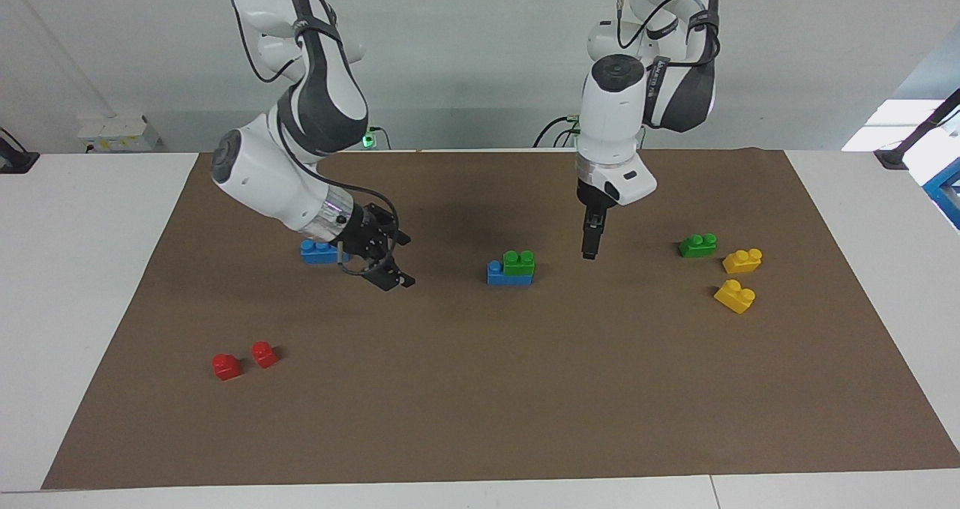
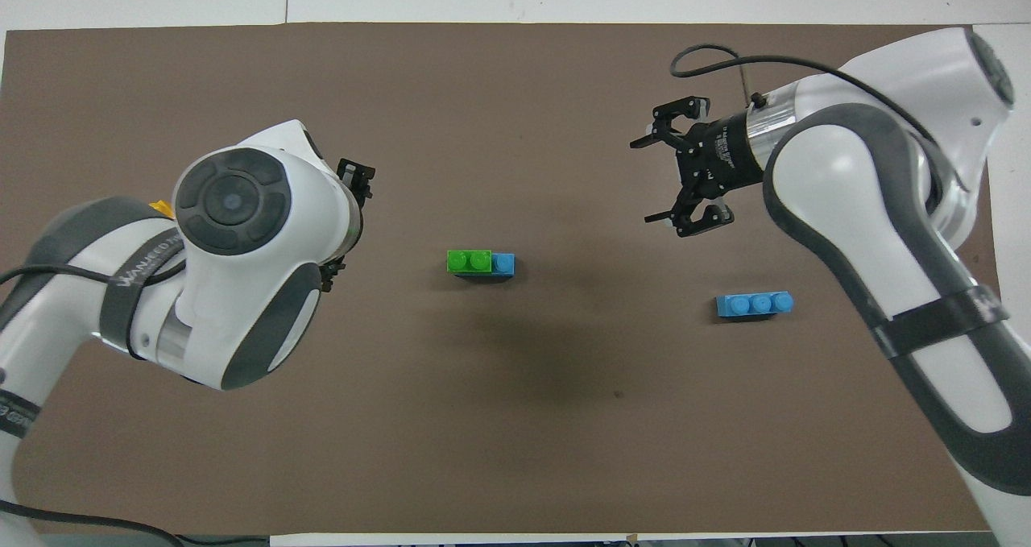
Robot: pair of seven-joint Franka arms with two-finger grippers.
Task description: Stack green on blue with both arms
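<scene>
Found stacked mid-frame: green brick on blue brick; light, rigid, slick; best pinched across flat sides. Right gripper over mat, spread wide, empty; left gripper beside stack, open.

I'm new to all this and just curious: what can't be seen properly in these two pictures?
- Overhead view: the loose green and yellow plastic bricks are mostly hidden under the left arm, the red ones under the right arm.
- Facing view: the second blue three-stud plastic brick is half covered by the right gripper.
- Left gripper: jaws seen edge-on.
</scene>
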